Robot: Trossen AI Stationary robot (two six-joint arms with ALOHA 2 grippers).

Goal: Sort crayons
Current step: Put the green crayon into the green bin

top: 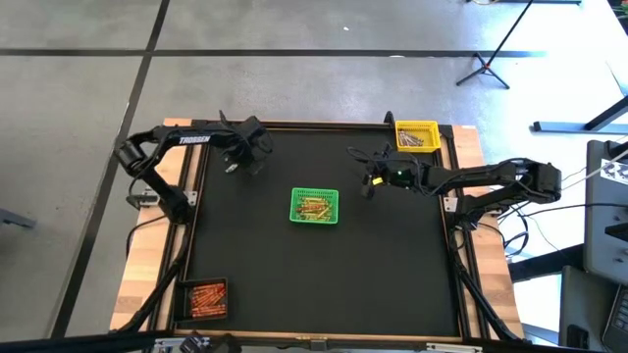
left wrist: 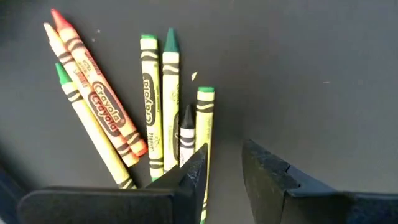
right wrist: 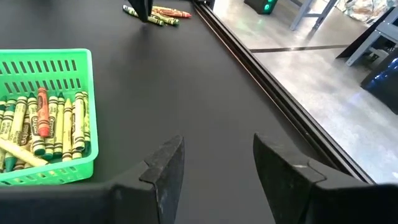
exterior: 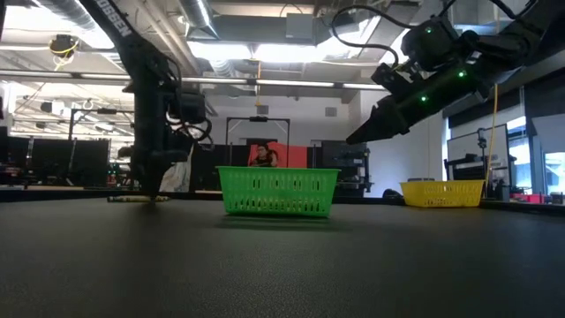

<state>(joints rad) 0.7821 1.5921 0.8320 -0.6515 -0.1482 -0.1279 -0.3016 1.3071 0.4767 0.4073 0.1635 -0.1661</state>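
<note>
Readable text, left wrist view:
- "Crayola" on wrapper of red-orange crayon [left wrist: 98,102], beyond left gripper [left wrist: 222,180] fingers, off to one side.
- "Crayola" on wrapper of green crayon [left wrist: 149,106], just beyond fingertips; smaller print beneath not legible.
- "Crayola" on wrapper of light orange crayon, beside the red-orange one.
- Remaining crayons: wrapper print too small or turned away.

High view:
- "TROSSEN" in white on left arm [top: 193,139] upper link.

Low view:
- Partial white letters on same arm, not fully legible.
</note>
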